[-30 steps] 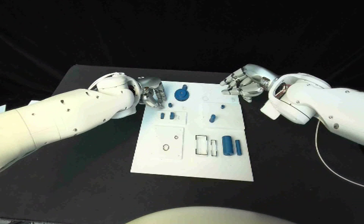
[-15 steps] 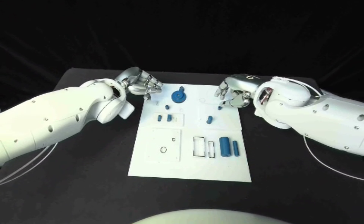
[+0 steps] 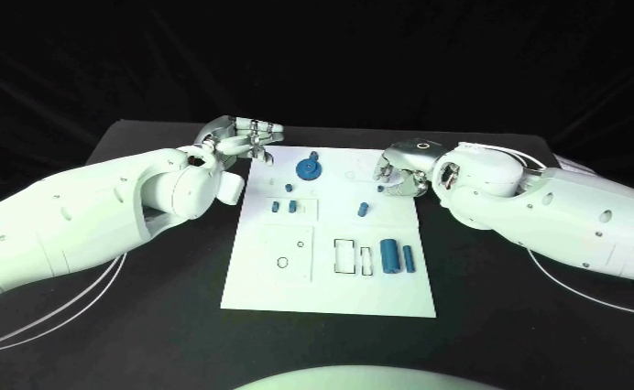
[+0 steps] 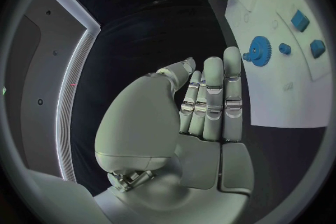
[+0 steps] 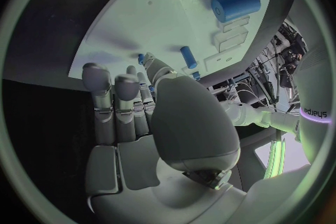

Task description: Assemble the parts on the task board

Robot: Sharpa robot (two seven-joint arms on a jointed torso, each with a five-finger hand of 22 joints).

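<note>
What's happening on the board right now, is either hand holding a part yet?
Neither hand holds anything. The left hand hovers off the far left corner of the task board, and the right hand is over its far right edge. The gear, the thick cylinder and the thin cylinder lie untouched on the board.

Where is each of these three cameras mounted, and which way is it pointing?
Head view: on the robot's head, looking down at the white task board; both white arms reach in.
Left wrist view: behind the left robot hand, looking past its fingers at the board's blue gear.
Right wrist view: behind the right robot hand, facing the large blue cylinder.
Shared: the head view also shows the gear and the cylinder.
</note>
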